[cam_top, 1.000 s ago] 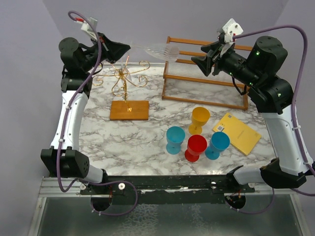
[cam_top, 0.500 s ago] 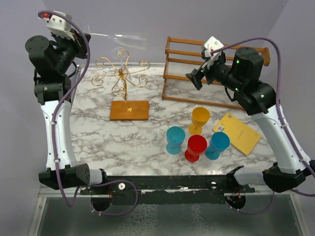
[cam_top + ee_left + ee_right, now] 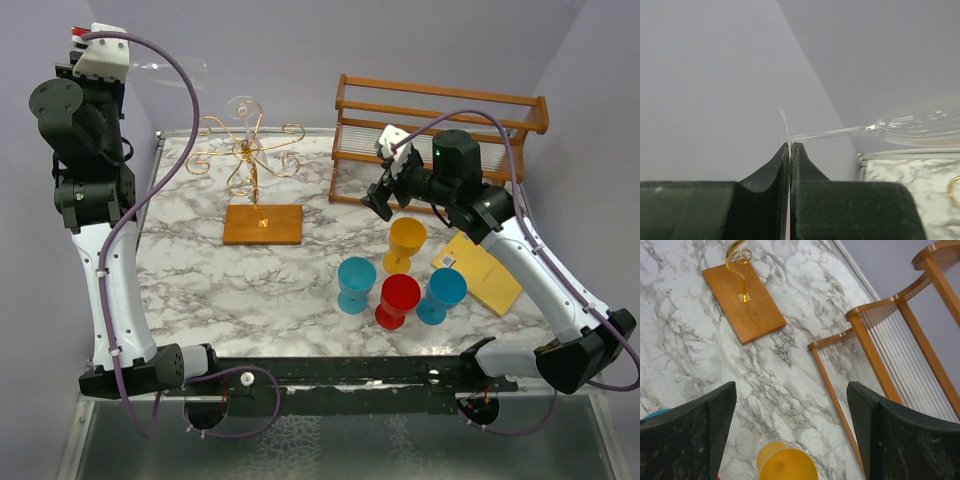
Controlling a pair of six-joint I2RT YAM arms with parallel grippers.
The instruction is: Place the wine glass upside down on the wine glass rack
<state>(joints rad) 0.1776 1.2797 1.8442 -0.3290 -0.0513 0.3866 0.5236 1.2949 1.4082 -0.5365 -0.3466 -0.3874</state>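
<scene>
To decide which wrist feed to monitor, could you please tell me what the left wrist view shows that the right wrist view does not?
Only the left wrist view: the left tool shut on the foot of the wine glass, held sideways in the air. Only the right wrist view: the open right tool, the wooden base of the wine glass rack, the slatted shelf and a yellow cup. Both: the marble table and some gold wire, probably the rack's.

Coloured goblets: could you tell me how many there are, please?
4: yellow goblet at the back, red goblet in front, left blue goblet and right blue goblet flanking it. None seems hidden.
</scene>
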